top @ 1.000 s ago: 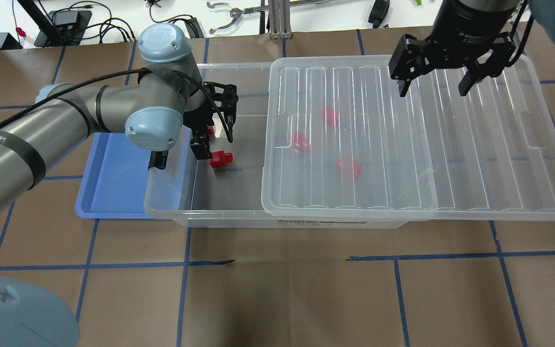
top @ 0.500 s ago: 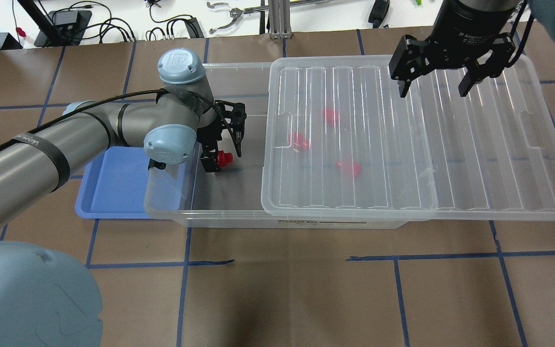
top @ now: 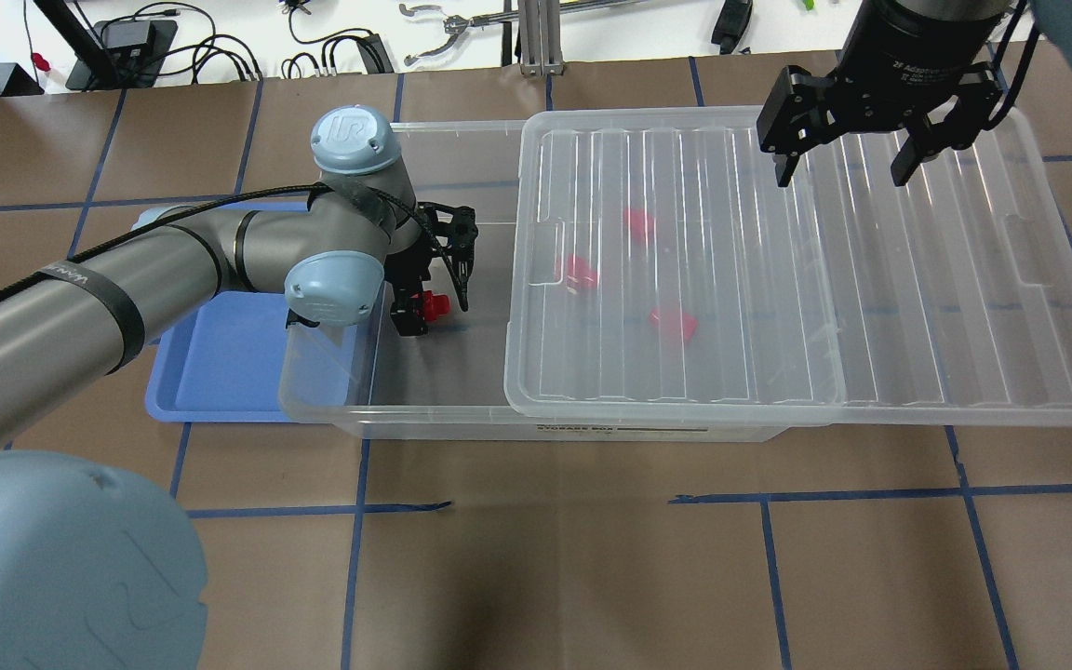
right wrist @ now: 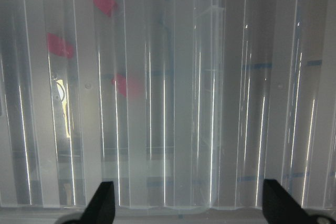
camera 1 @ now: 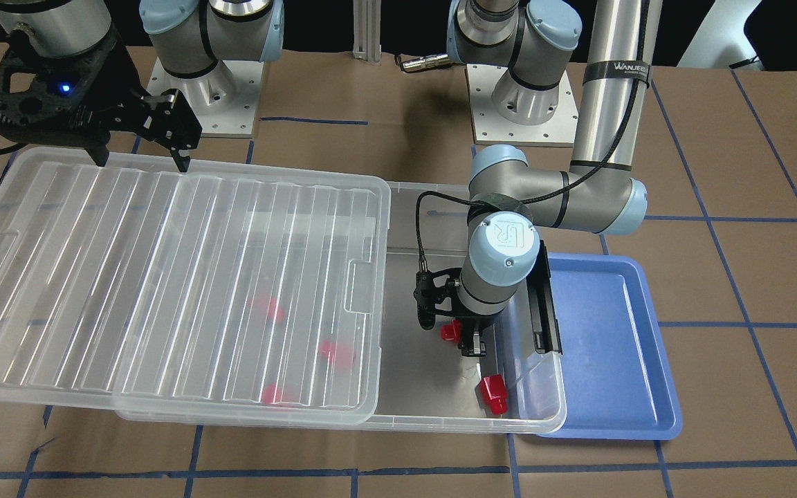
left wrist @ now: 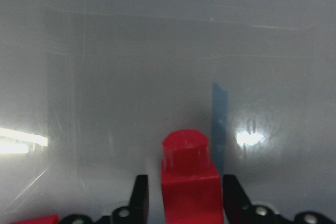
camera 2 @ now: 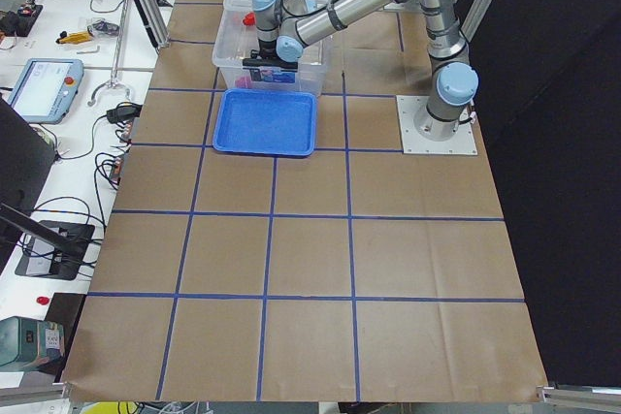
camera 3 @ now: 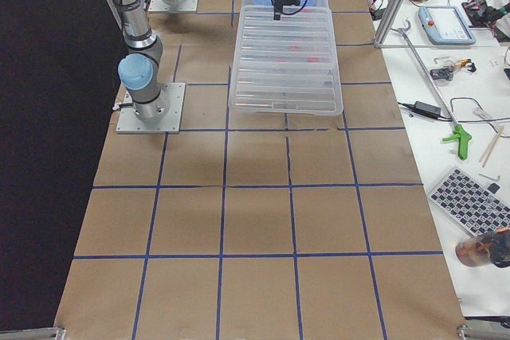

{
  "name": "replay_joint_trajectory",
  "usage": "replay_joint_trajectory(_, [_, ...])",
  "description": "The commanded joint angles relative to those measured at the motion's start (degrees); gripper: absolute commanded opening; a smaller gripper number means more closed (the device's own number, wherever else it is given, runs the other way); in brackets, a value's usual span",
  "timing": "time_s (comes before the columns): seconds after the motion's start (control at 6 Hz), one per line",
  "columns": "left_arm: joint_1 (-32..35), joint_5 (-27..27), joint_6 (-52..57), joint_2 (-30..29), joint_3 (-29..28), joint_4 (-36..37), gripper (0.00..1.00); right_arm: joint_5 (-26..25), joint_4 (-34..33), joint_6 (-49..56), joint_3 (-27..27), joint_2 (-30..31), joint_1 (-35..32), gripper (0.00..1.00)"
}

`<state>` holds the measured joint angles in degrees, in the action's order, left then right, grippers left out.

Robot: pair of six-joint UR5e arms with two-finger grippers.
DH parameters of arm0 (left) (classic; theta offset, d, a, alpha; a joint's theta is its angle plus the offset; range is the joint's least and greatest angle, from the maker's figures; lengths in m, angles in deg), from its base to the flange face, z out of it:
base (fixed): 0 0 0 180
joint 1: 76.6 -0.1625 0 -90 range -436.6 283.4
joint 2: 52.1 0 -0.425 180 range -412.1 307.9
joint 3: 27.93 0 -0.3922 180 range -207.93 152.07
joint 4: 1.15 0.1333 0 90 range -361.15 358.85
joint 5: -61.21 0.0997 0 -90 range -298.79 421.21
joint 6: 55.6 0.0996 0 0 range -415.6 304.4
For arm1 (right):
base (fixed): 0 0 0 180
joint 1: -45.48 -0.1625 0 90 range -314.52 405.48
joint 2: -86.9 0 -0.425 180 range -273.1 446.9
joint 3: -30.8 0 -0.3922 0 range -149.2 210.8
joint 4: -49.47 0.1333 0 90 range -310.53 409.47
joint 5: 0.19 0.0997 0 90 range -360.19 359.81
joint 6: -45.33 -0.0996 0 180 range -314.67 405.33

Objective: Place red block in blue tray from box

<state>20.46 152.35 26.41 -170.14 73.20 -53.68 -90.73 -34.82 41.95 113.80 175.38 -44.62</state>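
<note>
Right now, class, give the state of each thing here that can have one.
box: uncovered at one end
lid: slid partway off, resting on box
blue tray: no block in it
left gripper: straddles a red block, grip unclear
right gripper: open, over the lid

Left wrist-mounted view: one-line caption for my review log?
Left gripper straddles a red block, nub pointing away, inside the clear box.

2 silver arms (top: 52, 316) with pale-blue joint caps (top: 355, 140), black hands (top: 839, 169).
</note>
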Motion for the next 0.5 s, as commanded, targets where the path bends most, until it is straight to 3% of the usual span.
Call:
replay_joint_trajectory(0.0, [0.2,0.0,-2.2,1.7,0.0,-0.8,0.00,0.1,-0.2,-0.1,0.1,0.1,-0.1,1.00])
replay_joint_trajectory(0.33, [0.0,0.1,-2.3,6.0,-2.7,-6.9,0.00,0.1,-0.3,-0.1,0.2,-0.2,-0.2,1.00])
